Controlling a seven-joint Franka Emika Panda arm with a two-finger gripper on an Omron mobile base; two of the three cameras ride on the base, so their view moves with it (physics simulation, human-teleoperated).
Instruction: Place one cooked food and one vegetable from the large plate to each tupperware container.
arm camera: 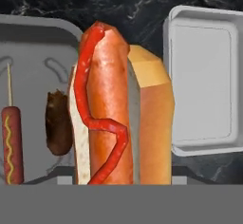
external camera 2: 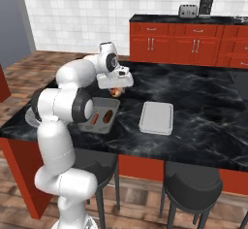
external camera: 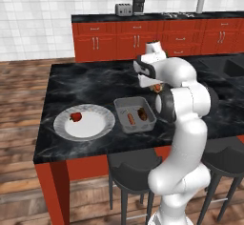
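trays: 2 grey, one (external camera 2: 102, 115) holding sausage (external camera: 130, 119) and brown lump (external camera: 142, 114), other (external camera 2: 156, 117) bare | plate (external camera: 102, 127): 1, red round vegetable (external camera: 75, 117) on it | gripper (external camera 2: 116, 91): clamped on hot dog (arm camera: 118, 109), raised between trays | surface: black marble island; 2 dark stools, red cabinets, wood floor

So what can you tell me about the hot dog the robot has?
The hot dog is a shiny reddish-orange sausage in a tan bun, with a wiggly red line of ketchup along its top. It fills the middle of the hand view. From the base views, it is off the counter, tucked under the gripper, which seems to be holding it. Behind it lie two grey trays: one with a thin sausage on a stick and a dark brown lump, the other with nothing in it.
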